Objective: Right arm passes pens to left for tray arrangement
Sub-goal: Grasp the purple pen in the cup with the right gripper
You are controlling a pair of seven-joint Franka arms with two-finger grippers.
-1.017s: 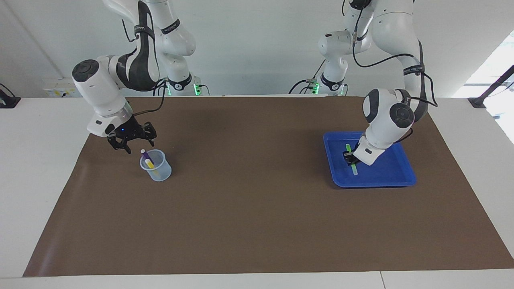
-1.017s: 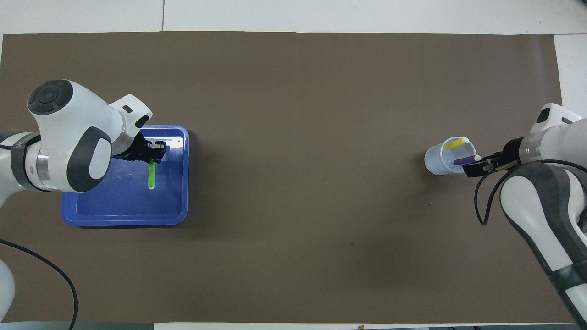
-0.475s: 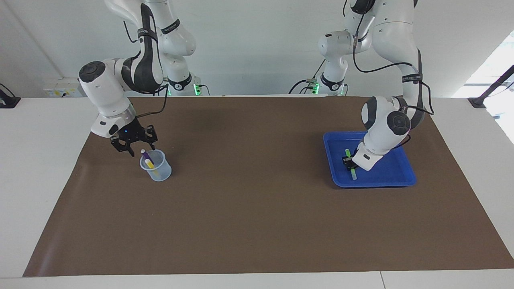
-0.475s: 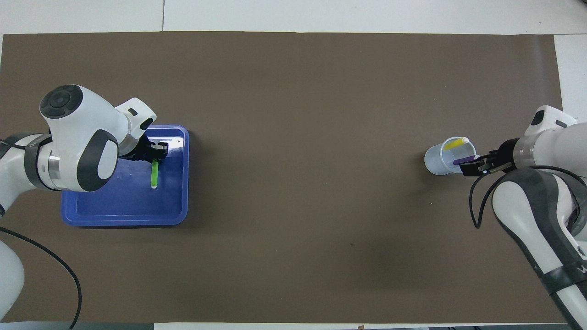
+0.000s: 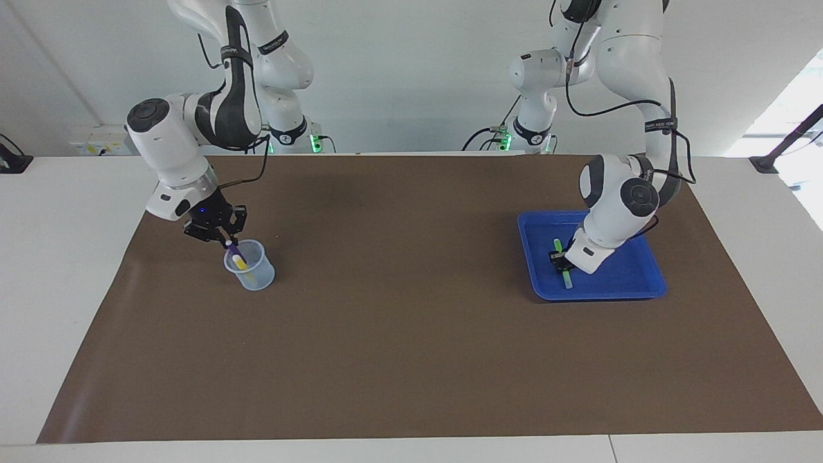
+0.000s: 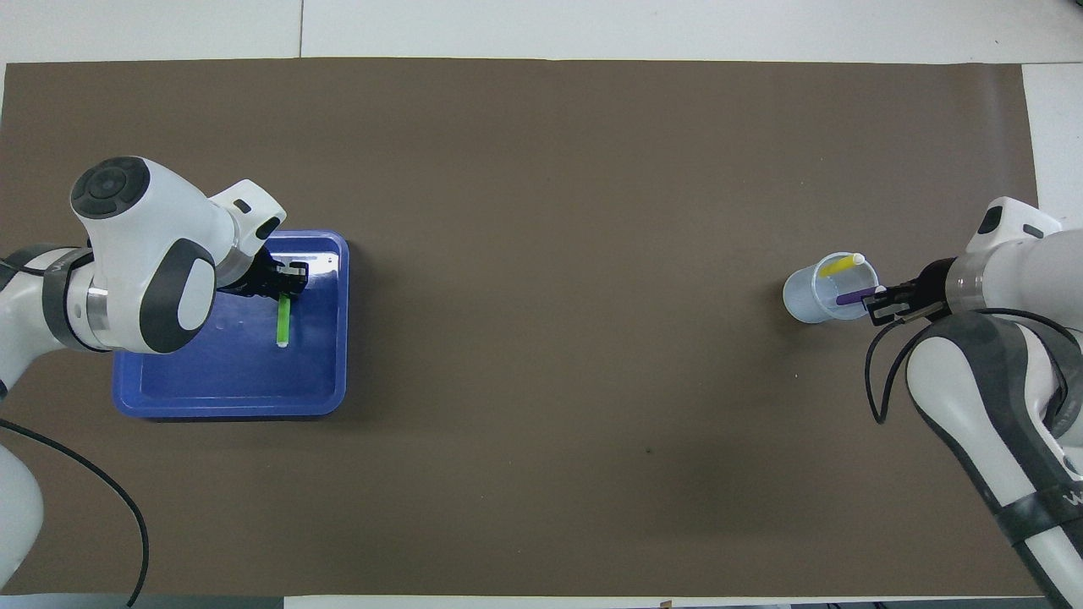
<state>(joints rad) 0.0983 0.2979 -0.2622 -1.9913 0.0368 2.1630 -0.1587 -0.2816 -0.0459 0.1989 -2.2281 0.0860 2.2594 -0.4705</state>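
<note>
The green pen (image 5: pixel 566 276) lies in the blue tray (image 5: pixel 633 283), toward the edge at the middle of the table. My left gripper (image 5: pixel 557 257) is low in the tray, opening at the pen's middle. In the overhead view the left gripper (image 6: pixel 292 279) covers the end farther from the robots of the green pen (image 6: pixel 282 321) in the tray (image 6: pixel 211 381). The purple pen (image 5: pixel 233 248) and the yellow pen (image 5: pixel 239 262) stand in a pale translucent cup (image 5: pixel 252 273). My right gripper (image 5: pixel 225 239) is at the purple pen's pale top; in the overhead view this gripper (image 6: pixel 882 303) is at the end of the purple pen (image 6: pixel 853 297), beside the yellow pen (image 6: pixel 839 266).
A brown mat (image 5: pixel 411 334) covers most of the white table. The cup (image 6: pixel 808 296) stands near the right arm's end of it, the tray near the left arm's end.
My right gripper has closed on the purple pen's top at the cup. My left gripper has sunk a little in the tray with the green pen.
</note>
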